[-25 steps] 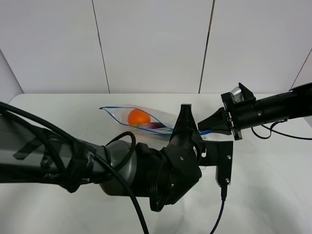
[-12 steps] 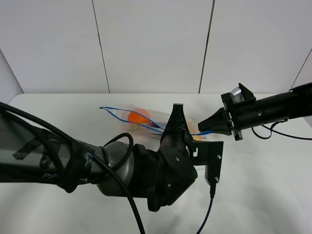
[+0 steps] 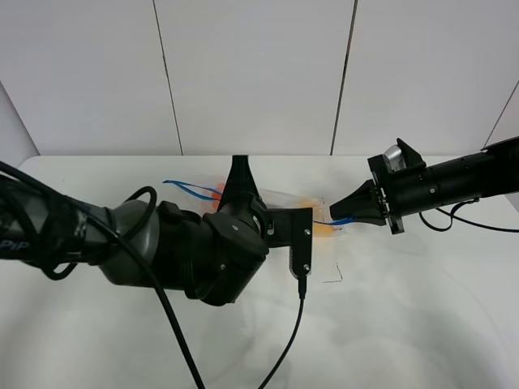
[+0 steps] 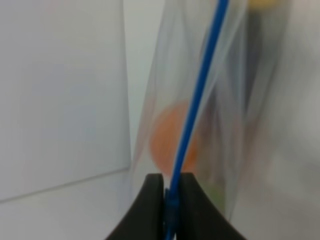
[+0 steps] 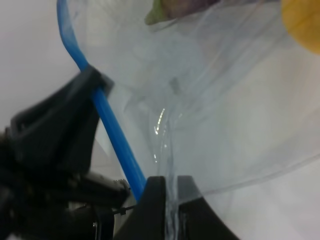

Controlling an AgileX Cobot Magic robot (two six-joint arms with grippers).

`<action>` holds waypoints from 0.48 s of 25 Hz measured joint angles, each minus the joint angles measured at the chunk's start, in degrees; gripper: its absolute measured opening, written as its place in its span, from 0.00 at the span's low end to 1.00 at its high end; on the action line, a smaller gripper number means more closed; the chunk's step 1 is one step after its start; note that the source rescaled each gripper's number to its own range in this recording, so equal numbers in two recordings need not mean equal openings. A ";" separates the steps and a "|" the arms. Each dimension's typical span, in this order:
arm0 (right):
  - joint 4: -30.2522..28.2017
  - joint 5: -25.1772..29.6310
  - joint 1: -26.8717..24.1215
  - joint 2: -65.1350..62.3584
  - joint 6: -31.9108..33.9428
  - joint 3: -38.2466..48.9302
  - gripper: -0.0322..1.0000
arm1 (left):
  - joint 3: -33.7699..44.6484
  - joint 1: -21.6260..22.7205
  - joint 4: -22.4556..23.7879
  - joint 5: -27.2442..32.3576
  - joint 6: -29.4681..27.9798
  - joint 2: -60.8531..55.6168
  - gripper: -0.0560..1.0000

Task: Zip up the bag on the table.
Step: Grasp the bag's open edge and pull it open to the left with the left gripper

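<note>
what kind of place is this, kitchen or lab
Probably a robotics lab, not a kitchen: plain white panel walls, a white table, and black robot arms, left and right, each pinching a clear bag.

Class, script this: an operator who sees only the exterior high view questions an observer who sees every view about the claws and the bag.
Operator: Is the left claw on the blue strip? The arm blocks me.
Observer: Yes, shut on it, the left wrist view shows.
Operator: What does the right claw pinch?
Observer: Clear plastic of the bag, right beside the strip.
Operator: Anything hidden inside?
Observer: An eggplant with a green stem.
</note>
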 joint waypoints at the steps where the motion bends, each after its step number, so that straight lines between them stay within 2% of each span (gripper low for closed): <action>1: 0.00 0.00 0.00 0.00 0.00 0.00 0.03 | 0.00 0.81 -0.05 0.00 0.13 0.00 0.05; 12: 0.41 0.00 0.00 0.00 0.00 0.00 0.03 | 0.06 11.15 -0.12 -0.74 3.07 0.00 0.05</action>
